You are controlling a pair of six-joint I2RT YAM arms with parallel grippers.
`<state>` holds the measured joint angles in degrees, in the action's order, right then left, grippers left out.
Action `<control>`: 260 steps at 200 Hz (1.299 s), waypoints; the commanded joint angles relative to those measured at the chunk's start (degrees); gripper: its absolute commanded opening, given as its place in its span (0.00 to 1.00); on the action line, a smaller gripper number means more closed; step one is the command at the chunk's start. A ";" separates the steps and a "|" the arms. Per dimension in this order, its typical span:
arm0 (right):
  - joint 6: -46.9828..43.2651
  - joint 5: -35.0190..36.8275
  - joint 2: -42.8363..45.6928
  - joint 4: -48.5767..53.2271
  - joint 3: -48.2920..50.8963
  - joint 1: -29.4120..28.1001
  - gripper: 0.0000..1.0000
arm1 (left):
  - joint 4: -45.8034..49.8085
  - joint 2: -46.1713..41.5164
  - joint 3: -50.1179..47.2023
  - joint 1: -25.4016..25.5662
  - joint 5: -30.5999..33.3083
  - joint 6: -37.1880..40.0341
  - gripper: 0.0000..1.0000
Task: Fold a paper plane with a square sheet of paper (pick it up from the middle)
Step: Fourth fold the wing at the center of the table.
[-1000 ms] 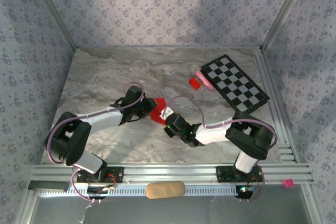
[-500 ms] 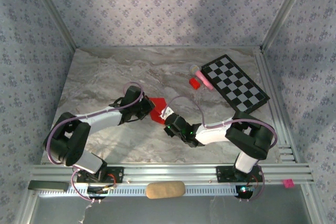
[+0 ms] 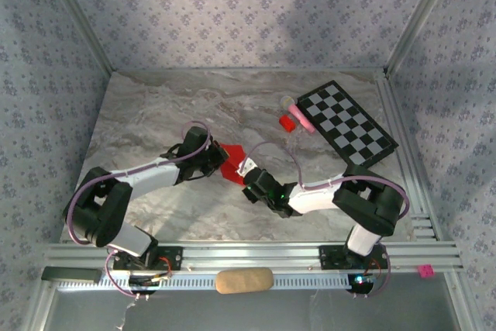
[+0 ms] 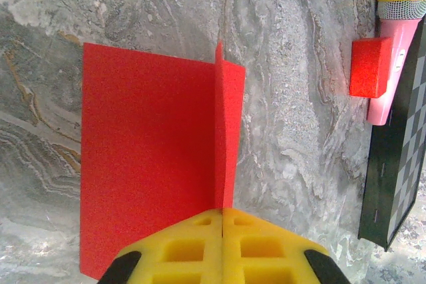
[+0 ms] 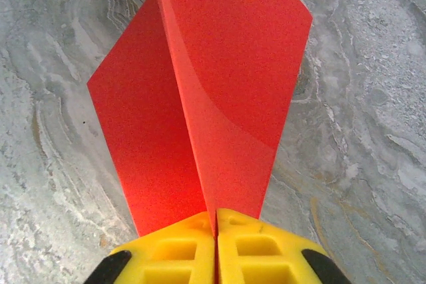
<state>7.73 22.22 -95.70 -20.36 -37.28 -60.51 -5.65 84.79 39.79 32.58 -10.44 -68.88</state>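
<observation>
The square sheet of paper point(image 3: 233, 162) is bright red and folded smaller, lying mid-table between my two grippers. My left gripper point(image 3: 218, 159) reaches it from the left, and my right gripper point(image 3: 246, 173) from the near right. In the left wrist view the paper point(image 4: 146, 157) lies flat with one narrow flap standing upright. The left gripper point(image 4: 221, 211) is shut on the foot of that flap. In the right wrist view the paper point(image 5: 226, 78) rises as two angled panels from a crease, and the right gripper point(image 5: 215, 212) is shut on that crease.
A small red block point(image 3: 287, 122) and a pink microphone point(image 3: 301, 116) lie at the back right beside a black-and-white checkerboard point(image 3: 346, 122). The left wrist view shows the block point(image 4: 369, 68), the microphone point(image 4: 394, 44) and the board point(image 4: 393, 171) to the right. A tan pad point(image 3: 243, 280) sits on the front rail.
The left gripper has edged slightly right, against the paper. The paper and the right arm stay almost where they were.
</observation>
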 commanded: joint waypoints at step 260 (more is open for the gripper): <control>21.14 -25.03 -4.44 -7.75 3.28 9.85 0.07 | 7.01 -4.21 0.29 -1.15 2.70 2.29 0.24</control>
<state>26.41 0.27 -98.70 -28.75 -35.33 -51.42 1.69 79.92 39.79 31.81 -6.44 -67.16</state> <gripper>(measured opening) 0.067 0.323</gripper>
